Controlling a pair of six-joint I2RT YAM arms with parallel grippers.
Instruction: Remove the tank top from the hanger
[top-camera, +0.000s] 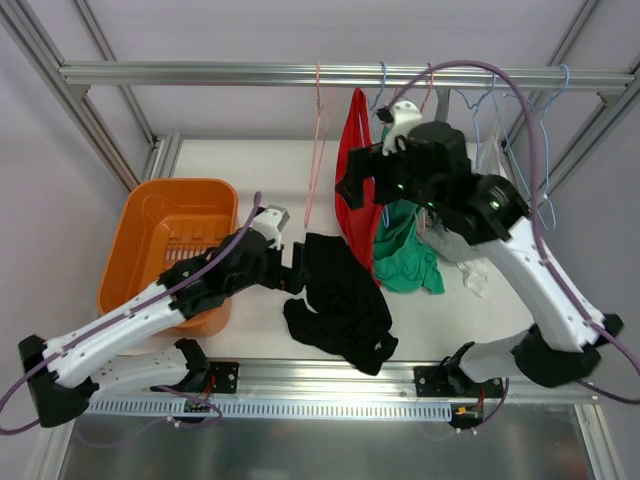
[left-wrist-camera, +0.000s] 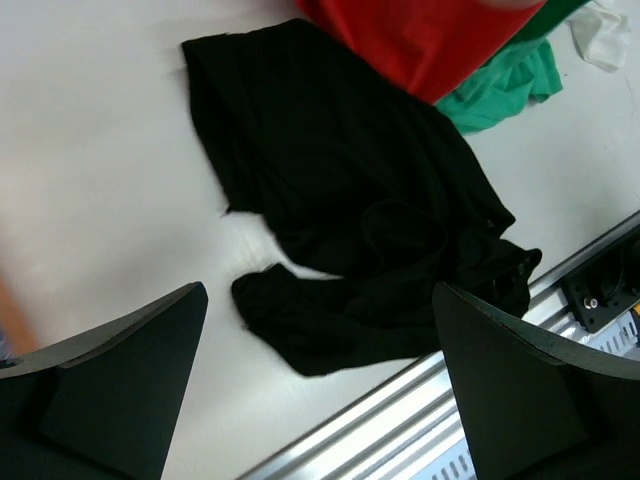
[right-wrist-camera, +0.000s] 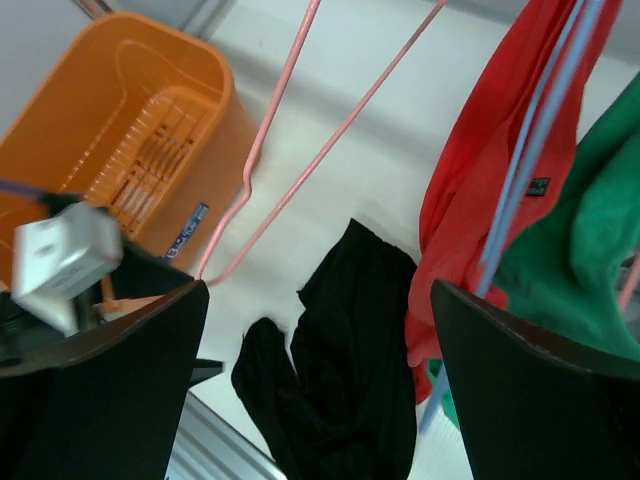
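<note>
Label (right-wrist-camera: 539, 186) on red top (right-wrist-camera: 468, 215), R wrist cam only

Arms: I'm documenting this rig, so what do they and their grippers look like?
Both the left arm and right arm have white links, black joints and a thin purple cable running alongside. The left gripper and right gripper each have two broad black wedge-shaped fingers.

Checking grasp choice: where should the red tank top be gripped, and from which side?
Likely the lower edge of the red tank top, from its left: it hangs loose; the green garment crowds its right, the blue hanger fills its shoulders.
</note>
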